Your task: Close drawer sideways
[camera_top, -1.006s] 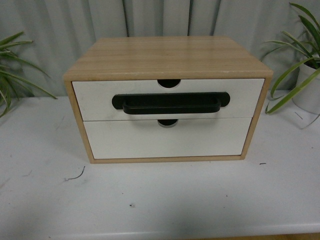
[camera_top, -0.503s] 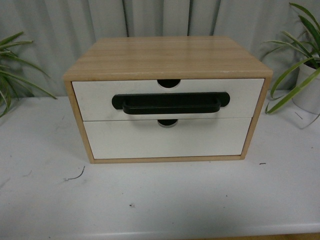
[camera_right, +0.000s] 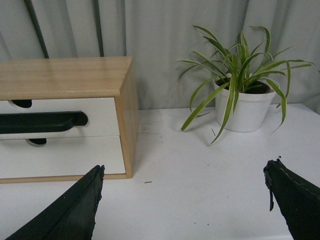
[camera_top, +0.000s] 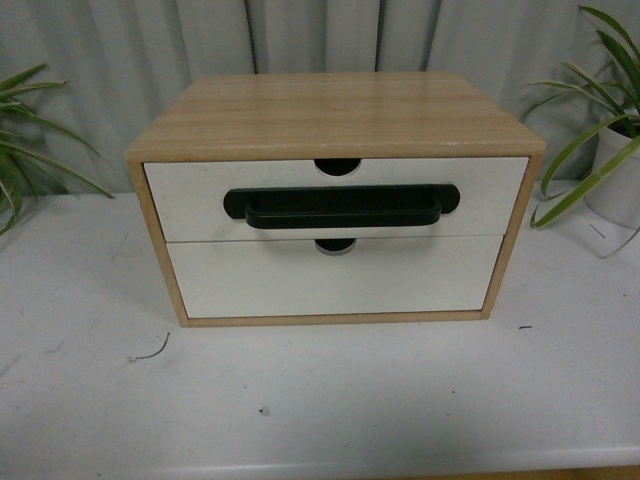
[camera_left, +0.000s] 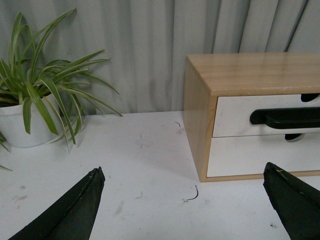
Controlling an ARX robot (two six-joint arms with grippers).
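Nothing had moved since the frame a second earlier: the cabinet [camera_top: 335, 195] sat in the same spot on the white table [camera_top: 320, 400], and neither arm showed in the front view. The drawer [camera_top: 336, 197], the upper of the two, lay in the cabinet's top bay with its white front about flush with the wooden frame, so it looked shut or nearly so; any remaining gap was too small to tell. The handleless lower drawer [camera_top: 335, 278] sat just beneath it.

The left gripper [camera_left: 185, 200] hung above the table near the cabinet's left side, fingers spread wide and holding nothing. The right gripper [camera_right: 182, 200] was likewise wide open and empty, off the cabinet's right corner, with a potted plant [camera_right: 240, 95] beyond.

The drawer looked light, rigid and easy-sliding. Its smooth front would probably take a flat push best, near the black bar handle [camera_top: 340, 206], which also offered a grip.
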